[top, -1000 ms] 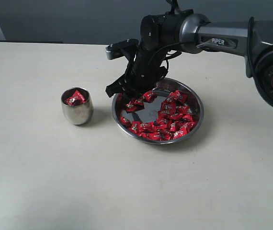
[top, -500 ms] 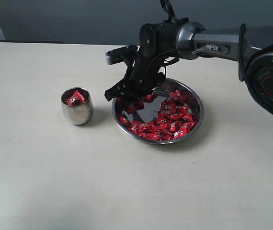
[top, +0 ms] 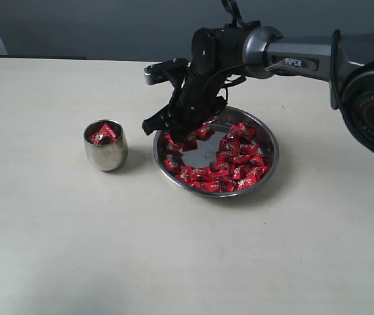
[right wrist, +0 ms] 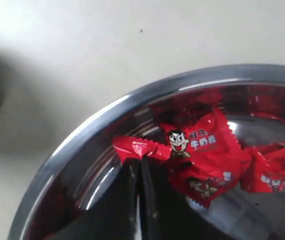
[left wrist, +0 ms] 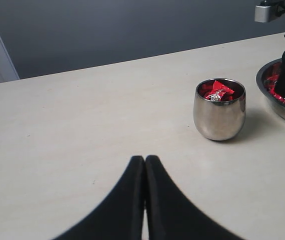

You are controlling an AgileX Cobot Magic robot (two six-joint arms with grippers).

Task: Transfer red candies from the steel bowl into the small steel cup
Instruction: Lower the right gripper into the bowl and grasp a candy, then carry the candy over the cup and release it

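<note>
The jaws of the right gripper (top: 174, 136) stood apart a moment ago above the far-left part of the steel bowl (top: 203, 154); now they are closed together. In the right wrist view they seem to pinch the twisted end of the wrapper of one red candy (right wrist: 197, 150), which lies just inside the rim of the bowl. The arm itself has hardly moved, so the change is mainly the closing. I judge that the grasp is just made and the lift is just beginning. The other red candies (top: 236, 164) are in the bowl, mostly on its right and near side. The small steel cup (top: 105, 152) stands upright on the table (top: 174, 262), a little apart to the left of the bowl, and already has a few candies inside. The left gripper (left wrist: 145, 162) is held well away from the cup, its fingers pressed together and holding nothing. Because the hold is only on a thin wrapper end, the candy may slip during the carry
</note>
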